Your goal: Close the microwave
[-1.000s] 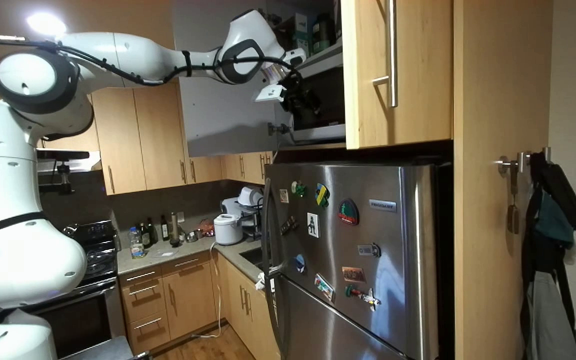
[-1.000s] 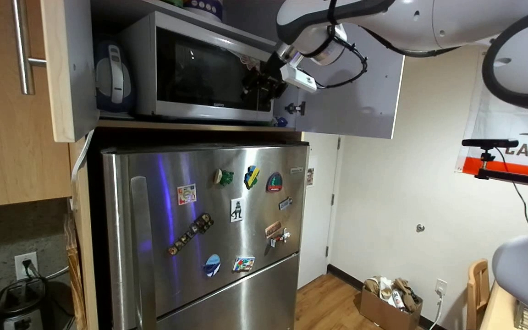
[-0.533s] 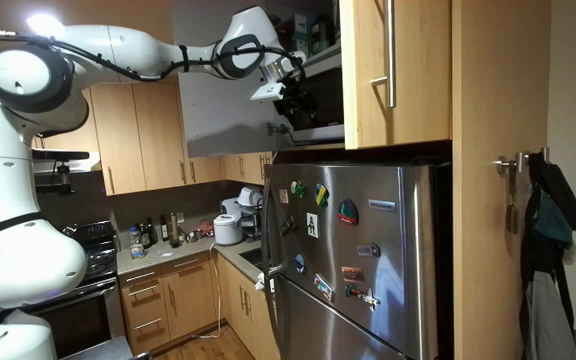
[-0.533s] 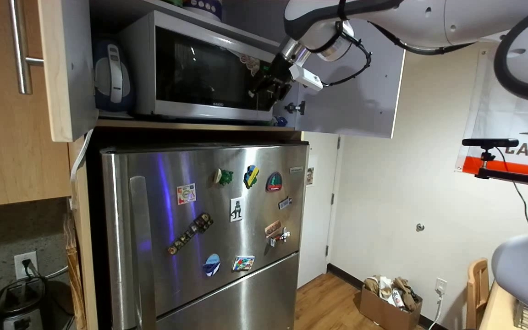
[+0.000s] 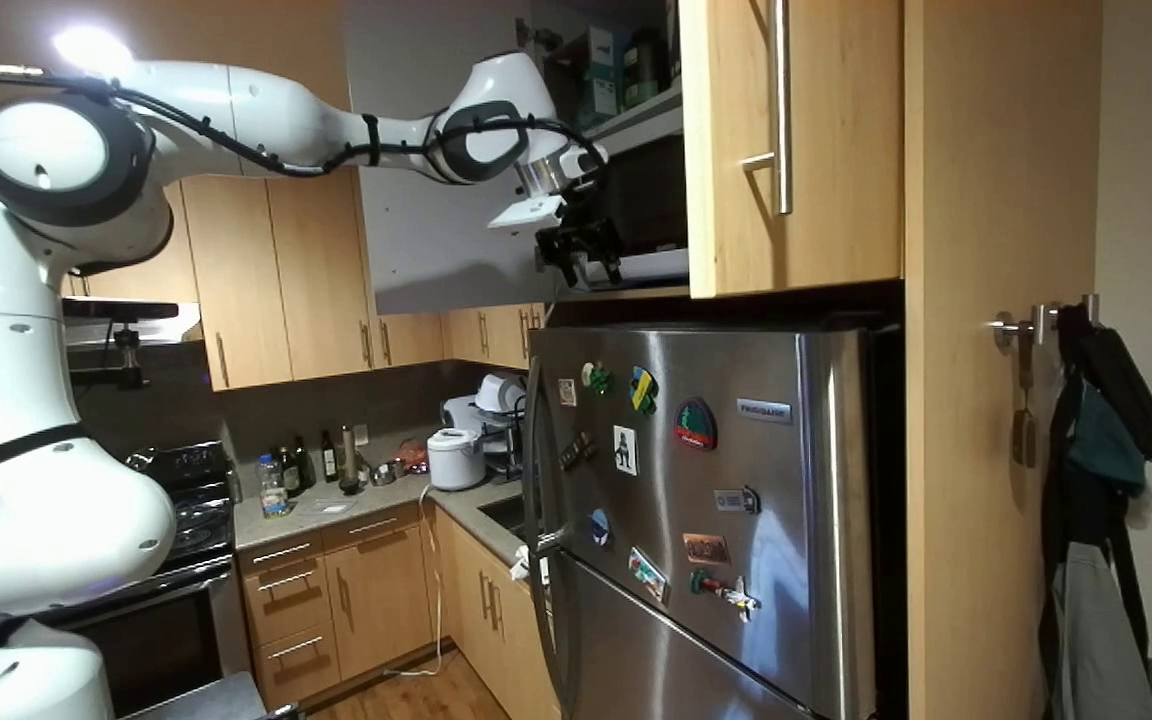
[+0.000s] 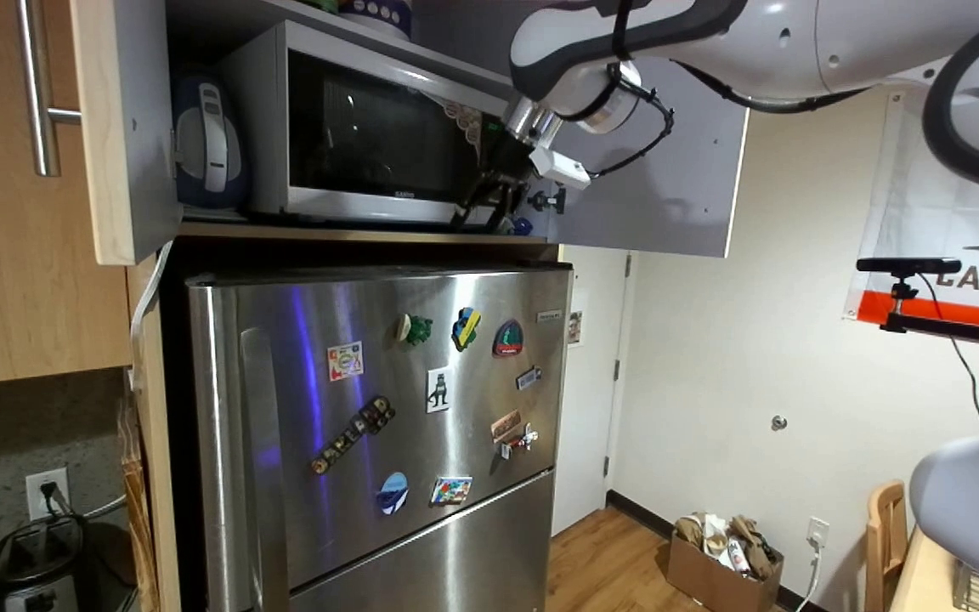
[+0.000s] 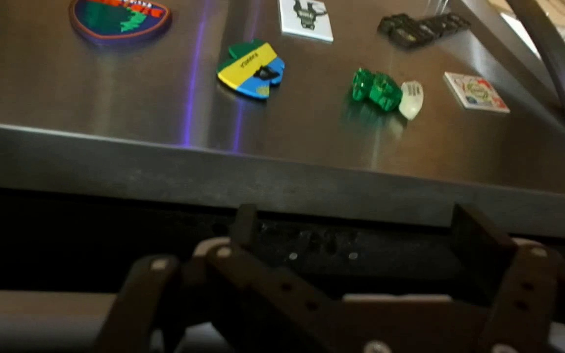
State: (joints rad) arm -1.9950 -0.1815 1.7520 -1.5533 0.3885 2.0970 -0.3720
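Because the boxy silver microwave with a dark glass window (image 6: 370, 127) sits on a light wood shelf (image 6: 328, 233) above the stainless steel refrigerator (image 6: 413, 433), I'd treat its door (image 6: 379, 149) as something to push, not pinch. It looks flush with the body, perhaps closed already; I expect it stiff and light on its hinge, its glass slick and breakable. I'd press the silver frame (image 6: 362, 204) toward the dark control panel (image 6: 493, 126), gently, lest the whole box slide. My black two-fingered gripper (image 7: 353, 218) stands wide, holding nothing. In an exterior view I get most of the window and pale lettering (image 6: 404, 195); in an exterior view the light wood cabinet door with a steel bar handle (image 5: 836, 130) hides part of the front. My wrist view shows colourful magnets (image 7: 253, 71) but no window.
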